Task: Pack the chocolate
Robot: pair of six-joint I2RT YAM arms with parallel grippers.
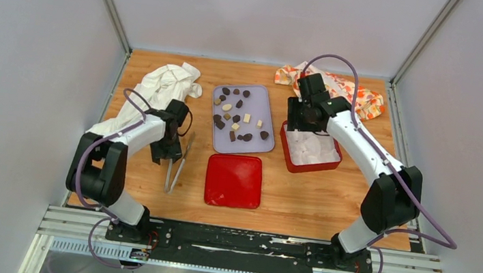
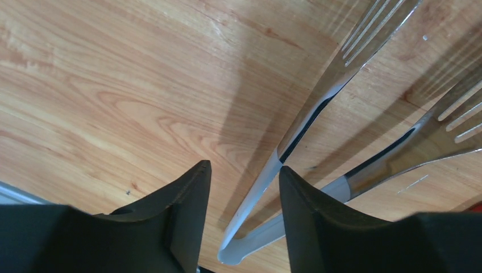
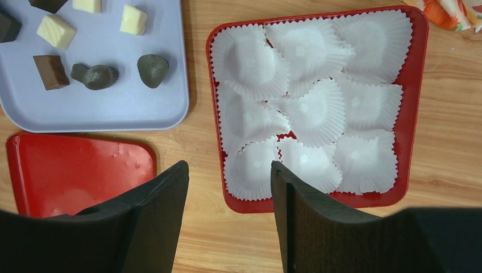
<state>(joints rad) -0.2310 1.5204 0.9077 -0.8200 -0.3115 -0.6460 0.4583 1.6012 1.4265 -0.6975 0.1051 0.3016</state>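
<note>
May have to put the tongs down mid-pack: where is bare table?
Widest bare wood: near right, between the red lid and the right arm's base, in front of the red box of paper cups. A slimmer strip runs between the tongs and the lid. Crowded: the gap between the lavender tray and the box.

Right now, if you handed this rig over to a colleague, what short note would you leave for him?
Left gripper: open, astride one arm of the tongs on the table, no grip visible.
Right gripper: open, empty, above the red box.
Chocolate: all on the lavender tray.
Done: nothing packed; paper cups are empty.
To do: pick up tongs, move pieces into cups.
</note>
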